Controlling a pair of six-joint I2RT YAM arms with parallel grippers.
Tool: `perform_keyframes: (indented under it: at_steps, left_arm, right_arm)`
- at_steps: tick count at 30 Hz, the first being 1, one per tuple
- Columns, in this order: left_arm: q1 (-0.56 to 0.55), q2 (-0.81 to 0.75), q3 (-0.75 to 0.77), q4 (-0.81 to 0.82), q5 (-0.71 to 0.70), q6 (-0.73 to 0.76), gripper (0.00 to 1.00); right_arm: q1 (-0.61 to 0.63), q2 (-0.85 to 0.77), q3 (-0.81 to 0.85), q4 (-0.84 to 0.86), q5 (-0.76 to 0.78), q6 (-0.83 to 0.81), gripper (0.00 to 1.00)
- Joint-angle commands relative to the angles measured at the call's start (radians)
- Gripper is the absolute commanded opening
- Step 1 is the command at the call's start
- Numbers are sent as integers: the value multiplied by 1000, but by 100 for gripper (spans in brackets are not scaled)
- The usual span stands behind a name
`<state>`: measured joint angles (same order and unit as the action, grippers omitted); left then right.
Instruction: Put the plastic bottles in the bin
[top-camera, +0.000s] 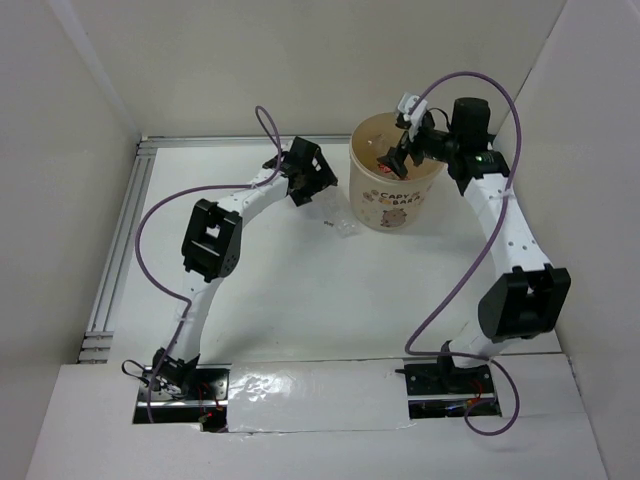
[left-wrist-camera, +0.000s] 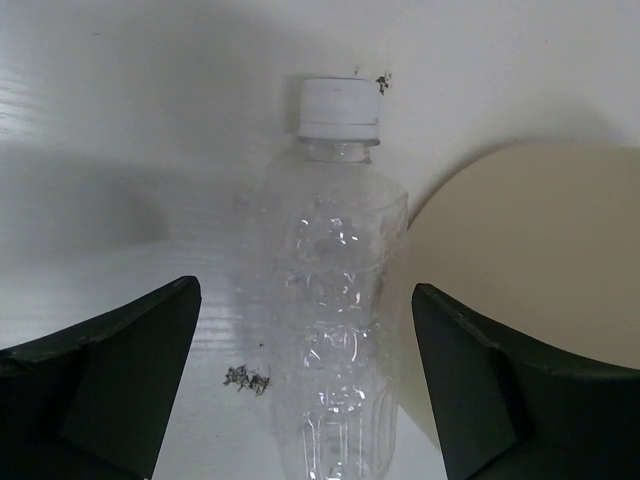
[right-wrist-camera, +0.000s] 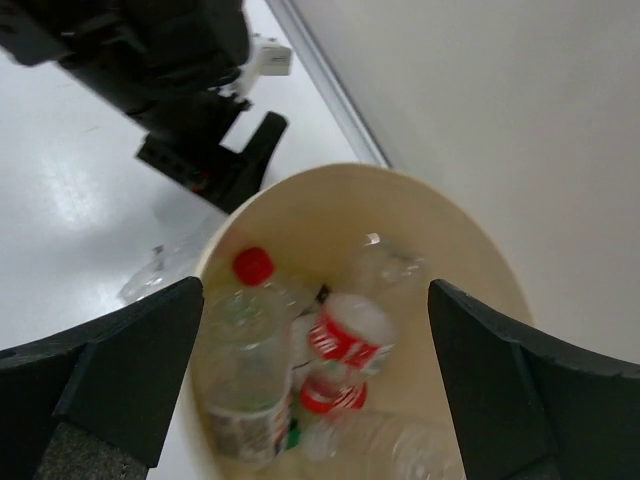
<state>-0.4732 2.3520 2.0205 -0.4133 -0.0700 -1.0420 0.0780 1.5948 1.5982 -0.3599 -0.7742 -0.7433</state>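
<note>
A clear plastic bottle (left-wrist-camera: 335, 290) with a white cap lies on the table, right against the cream bin (left-wrist-camera: 540, 240). My left gripper (left-wrist-camera: 305, 385) is open and straddles its body without touching it; from above the same bottle (top-camera: 335, 217) shows just below that gripper (top-camera: 312, 188). My right gripper (right-wrist-camera: 315, 300) hangs open over the bin (right-wrist-camera: 460, 225), nothing between its fingers. Inside lie several plastic bottles: a blurred red-labelled one (right-wrist-camera: 350, 335) and a clear one with a red cap (right-wrist-camera: 250, 300). In the top view the right gripper (top-camera: 398, 150) is above the bin (top-camera: 395, 205).
The bin stands near the back wall, with a metal rail (top-camera: 115, 250) along the table's left side. White walls close in the left, back and right. The left arm's gripper (right-wrist-camera: 215, 150) shows just beyond the bin's rim in the right wrist view.
</note>
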Motion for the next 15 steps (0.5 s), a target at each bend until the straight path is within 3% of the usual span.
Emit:
perform_keyframes:
  at_steps: [1,7,10,14,15]
  left_arm:
    - [-10,42,66,1,10,36,100]
    - [-30,82,64,13,36,45,98]
    - [-41,82,12,13,36,54,94]
    - [-41,35,-90,33,36,65,60]
    - [-41,12,-159,44,36,65,45]
  right_arm:
    - [-15,-160,-97,19,-25,65,100]
    - [-50,-266,-231,38,-25,105,100]
    - [-78,-280,-250,38,-13,224,100]
    - [-127,-250,-204,-23,-13,312,100]
    - [-151,-249,-204,-36,-13,323,100]
